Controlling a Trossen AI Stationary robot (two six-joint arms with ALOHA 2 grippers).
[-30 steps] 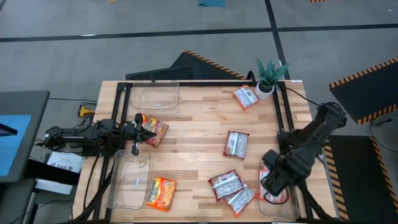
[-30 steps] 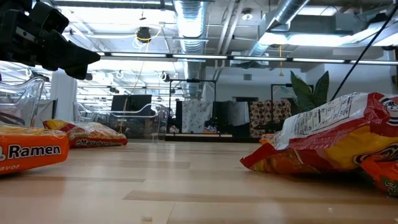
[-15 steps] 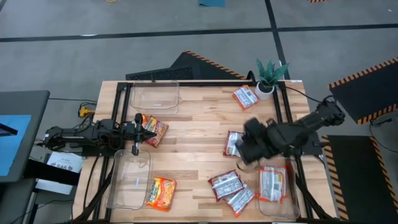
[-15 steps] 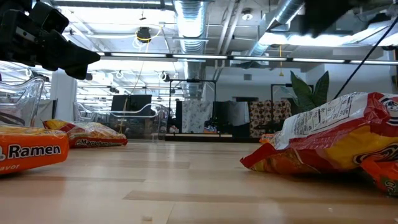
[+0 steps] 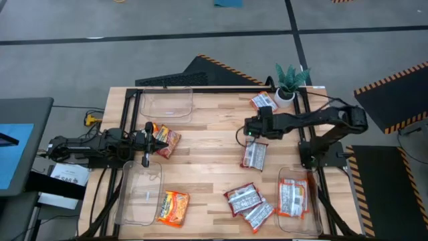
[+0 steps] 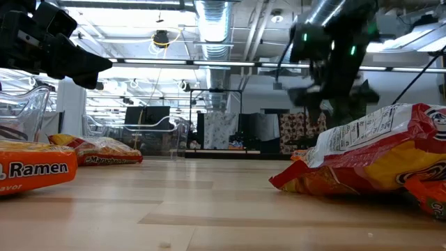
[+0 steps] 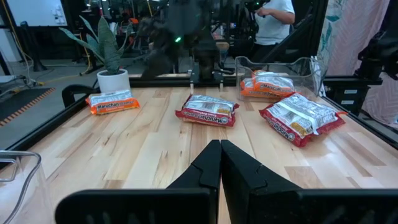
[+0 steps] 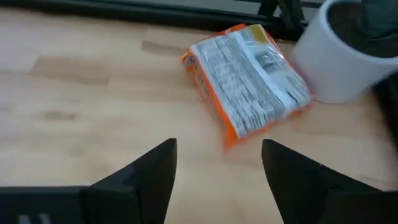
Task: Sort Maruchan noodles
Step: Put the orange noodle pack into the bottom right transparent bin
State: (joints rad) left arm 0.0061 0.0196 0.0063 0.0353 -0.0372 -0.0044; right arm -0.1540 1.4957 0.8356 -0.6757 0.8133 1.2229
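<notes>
Silver-white Maruchan noodles packets lie flat on the table: one (image 5: 263,102) beside the plant pot, one (image 5: 254,154) mid-right, two (image 5: 249,206) near the front edge, and one (image 5: 292,198) inside the near right bin (image 5: 283,215). Orange packets lie at the left (image 5: 166,139) and against the near left bin (image 5: 174,206). My right gripper (image 5: 249,128) hovers open above the table, between the pot-side packet (image 8: 249,84) and the mid-right one. My left gripper (image 5: 148,142) is shut with nothing in it, raised beside the left orange packet.
A clear bin (image 5: 167,104) stands at the far left and another (image 5: 138,194) at the near left. A potted plant (image 5: 289,84) sits at the far right corner. Black frame rails (image 5: 200,89) edge the table. A person (image 7: 273,18) stands beyond it.
My right gripper has left a silver packet lying in the near right bin. It has come down and swung toward the far edge and the table's left, ending over the mid-right of the table.
</notes>
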